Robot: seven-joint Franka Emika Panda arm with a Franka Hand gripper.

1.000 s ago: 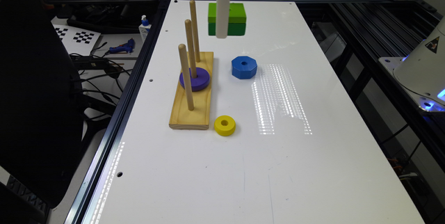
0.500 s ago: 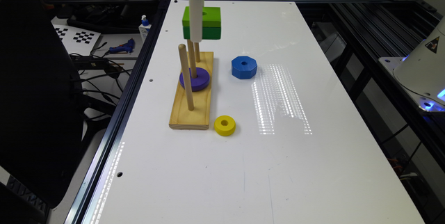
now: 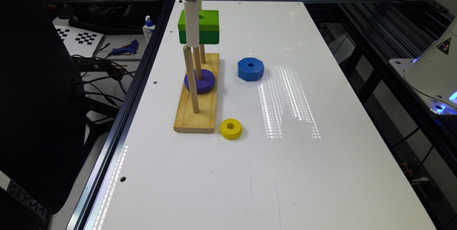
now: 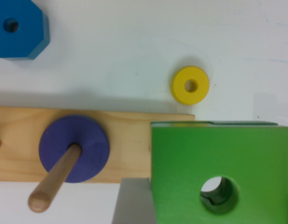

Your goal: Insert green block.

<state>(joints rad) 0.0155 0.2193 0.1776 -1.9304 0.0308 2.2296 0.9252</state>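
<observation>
**Green block held aloft over the peg board**

Gripper (image 3: 191, 26) hangs above the near end of the peg board, clamped on the green block (image 3: 204, 26); one white finger crosses the block's near face in the exterior view; a grey finger surface sits against the block's side in the wrist view. Block is clear of the table, raised, lime half up, dark half down; its centre hole (image 4: 219, 193) is open from above. In the exterior view the block sits in front of the upper parts of the far pegs; whether any peg has entered the hole cannot be told.

Wooden board (image 3: 197, 112) lies below, three upright pegs in a row; purple ring (image 3: 200, 80) rests on the board around the middle peg (image 4: 54, 178); near peg (image 3: 191, 80) bare.

Blue octagon (image 3: 250, 69) lies flat on the table beside the board, on the exterior view's right; yellow ring (image 3: 230, 129) lies flat just beside the board's near corner.
</observation>
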